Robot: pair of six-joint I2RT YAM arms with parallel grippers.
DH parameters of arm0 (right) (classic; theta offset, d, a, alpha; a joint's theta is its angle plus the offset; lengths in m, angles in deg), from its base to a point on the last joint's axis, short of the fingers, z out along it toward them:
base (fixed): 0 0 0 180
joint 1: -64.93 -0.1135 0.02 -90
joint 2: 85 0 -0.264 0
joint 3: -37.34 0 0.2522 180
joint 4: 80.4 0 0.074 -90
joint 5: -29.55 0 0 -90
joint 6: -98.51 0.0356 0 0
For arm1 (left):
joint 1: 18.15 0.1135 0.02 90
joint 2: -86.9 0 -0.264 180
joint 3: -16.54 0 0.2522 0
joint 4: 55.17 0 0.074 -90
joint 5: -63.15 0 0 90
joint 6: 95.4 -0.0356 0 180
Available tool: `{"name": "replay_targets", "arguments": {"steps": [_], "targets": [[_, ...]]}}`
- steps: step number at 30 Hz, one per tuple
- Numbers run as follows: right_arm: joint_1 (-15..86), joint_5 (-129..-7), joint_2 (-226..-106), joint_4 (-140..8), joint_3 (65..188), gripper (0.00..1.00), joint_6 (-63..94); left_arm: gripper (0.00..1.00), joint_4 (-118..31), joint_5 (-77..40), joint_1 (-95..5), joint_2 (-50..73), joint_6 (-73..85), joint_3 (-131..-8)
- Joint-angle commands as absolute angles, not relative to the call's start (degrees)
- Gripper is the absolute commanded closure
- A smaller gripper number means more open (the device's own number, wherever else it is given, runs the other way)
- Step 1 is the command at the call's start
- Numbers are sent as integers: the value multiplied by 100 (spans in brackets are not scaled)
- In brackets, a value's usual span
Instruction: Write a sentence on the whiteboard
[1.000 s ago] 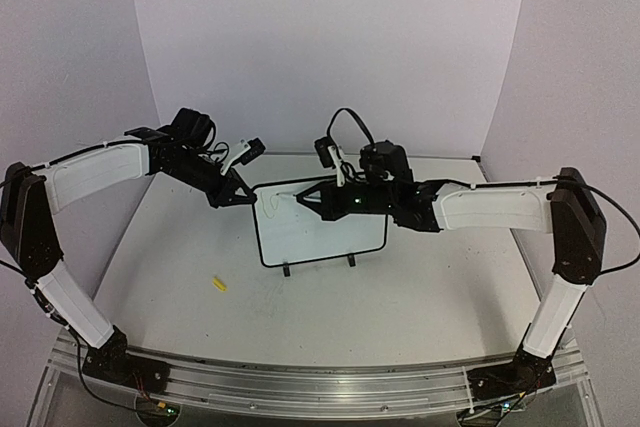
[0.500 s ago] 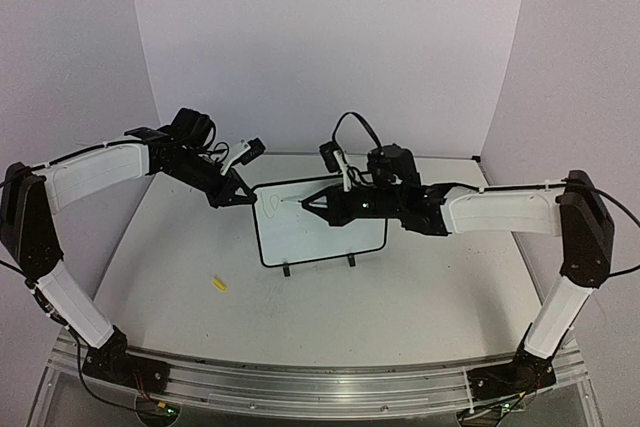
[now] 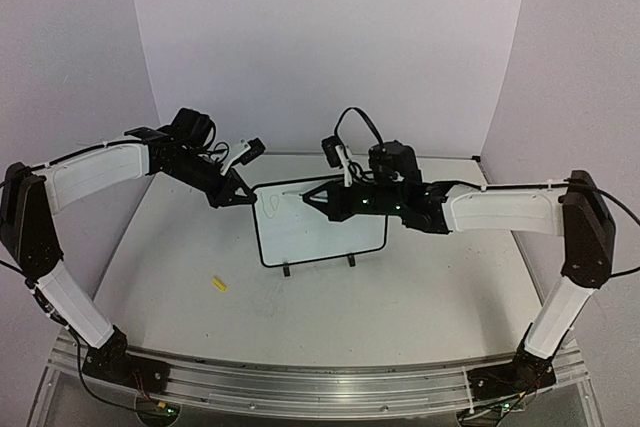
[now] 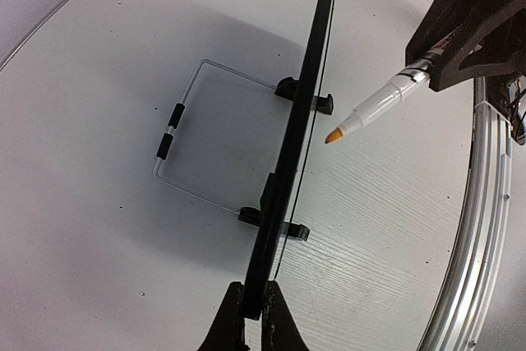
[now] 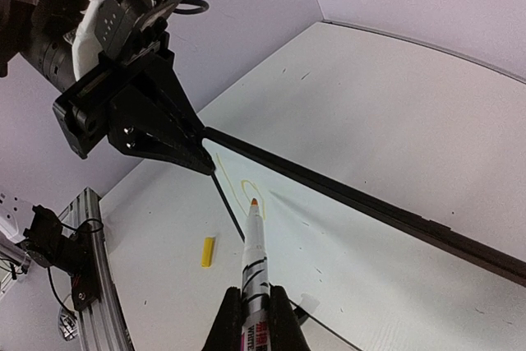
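The whiteboard (image 3: 322, 235) stands upright on its feet at mid-table (image 3: 420, 297). The left gripper (image 3: 244, 198) pinches its upper left corner. The right gripper (image 3: 306, 199), before the board's face, grips a marker (image 5: 254, 244). The marker's tip lies just off the upper left area, beside a written loop (image 5: 246, 191). A small loose piece (image 3: 218, 284) lies front-left of the board.

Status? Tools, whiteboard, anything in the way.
Left tool shut on whiteboard edge. Right tool shut on marker, tip just off board. Few faint strokes. Nothing blocking.

whiteboard (image 3: 320, 237): white face, black frame and feet. stroke (image 5: 238, 189): yellow. marker (image 5: 255, 265): white barrel, orange tip, black-and-red print. scrap (image 3: 218, 284): yellow. table (image 3: 420, 297): white. walls (image 3: 300, 47): pale lilac.
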State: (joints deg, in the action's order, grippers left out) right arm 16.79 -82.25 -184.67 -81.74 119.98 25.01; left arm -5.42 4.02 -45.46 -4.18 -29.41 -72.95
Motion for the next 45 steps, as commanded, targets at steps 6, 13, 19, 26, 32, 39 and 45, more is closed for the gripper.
{"name": "replay_targets", "arguments": {"steps": [6, 13, 19, 26, 32, 39, 45], "targets": [[1702, -8064, -18705, -8290, 12393, 100, 2499, 100, -474, -286, -4469, -407, -3121, -7394], [1704, -7798, -18681, -8286, 12255, 100, 2567, 100, -476, -291, -4469, -407, -3117, -7395], [1707, -7709, -18638, -8272, 11987, 100, 2647, 100, -468, -295, -4469, -400, -3129, -7395], [1700, -7640, -18663, -8259, 11842, 100, 2671, 100, -466, -303, -4469, -396, -3124, -7395], [1705, -7604, -18656, -8229, 11902, 100, 2650, 100, -467, -317, -4469, -390, -3127, -7389], [1699, -7523, -18496, -8193, 11988, 100, 2610, 100, -466, -318, -4469, -374, -3127, -7387], [1702, -7430, -18337, -8193, 12065, 100, 2570, 100, -464, -322, -4469, -365, -3130, -7388]]}}
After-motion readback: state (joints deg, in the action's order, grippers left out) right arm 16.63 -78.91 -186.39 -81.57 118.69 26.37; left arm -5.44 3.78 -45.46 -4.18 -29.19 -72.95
